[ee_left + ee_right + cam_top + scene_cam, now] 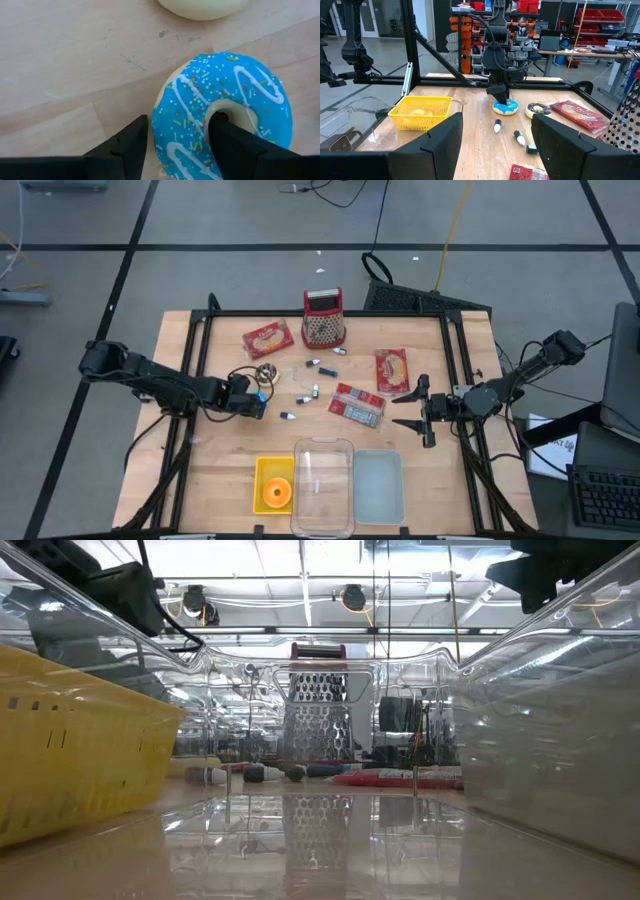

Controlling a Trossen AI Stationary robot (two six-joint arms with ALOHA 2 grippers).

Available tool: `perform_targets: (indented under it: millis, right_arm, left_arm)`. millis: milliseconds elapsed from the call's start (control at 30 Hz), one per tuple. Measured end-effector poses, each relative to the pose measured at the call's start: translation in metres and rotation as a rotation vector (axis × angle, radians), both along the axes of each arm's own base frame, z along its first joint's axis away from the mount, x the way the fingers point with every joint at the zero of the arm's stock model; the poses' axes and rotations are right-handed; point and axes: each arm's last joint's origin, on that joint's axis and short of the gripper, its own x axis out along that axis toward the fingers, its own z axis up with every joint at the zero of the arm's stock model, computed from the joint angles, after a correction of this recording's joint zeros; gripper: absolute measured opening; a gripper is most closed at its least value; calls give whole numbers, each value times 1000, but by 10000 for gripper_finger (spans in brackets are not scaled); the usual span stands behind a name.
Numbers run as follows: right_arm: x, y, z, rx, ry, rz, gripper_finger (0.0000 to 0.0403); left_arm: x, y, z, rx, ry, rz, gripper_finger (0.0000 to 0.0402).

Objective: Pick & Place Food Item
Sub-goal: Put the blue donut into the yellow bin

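A blue-iced donut (pixel 220 100) with white stripes and sprinkles lies flat on the wooden table, left of centre (pixel 262 393). My left gripper (pixel 177 125) stands over it, pointing steeply down and open. One finger (pixel 227 140) is down in the donut's hole and the other (pixel 132 142) is outside the ring's rim. The right wrist view shows this gripper on the donut (pixel 505 106) from across the table. My right gripper (pixel 415 410) hangs open and level above the table's right side, holding nothing. My left gripper comes at the donut from above, its fingers straddling one side of the ring (pixel 175 120). A thin strip of table shows between the outer finger and the rim. Whether the finger in the hole touches the donut, I cannot tell.
A dark-iced donut (pixel 266 373) lies just beyond the blue one. At the near edge stand a yellow basket (pixel 262 470) holding an orange donut (pixel 277 494), a clear container (pixel 323 485) and its lid (pixel 378 485). A grater (pixel 323 318), snack packets (pixel 268 338) (pixel 357 405) and small tubes (pixel 315 392) lie around.
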Motion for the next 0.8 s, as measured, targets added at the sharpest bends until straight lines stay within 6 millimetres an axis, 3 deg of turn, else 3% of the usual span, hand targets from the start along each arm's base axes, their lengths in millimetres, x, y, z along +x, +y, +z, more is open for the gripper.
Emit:
perform_targets:
  millis: [267,500,800]
  right_arm:
    - [0,0,0,0,0,0,226]
    - [0,0,0,0,0,0,226]
    - [0,0,0,-1,2,0,226]
  left_arm:
    - [0,0,0,7,5,-24,109]
    - [0,0,5,7,-21,-42,74]
    - [7,-11,45,38,-199,-186,39]
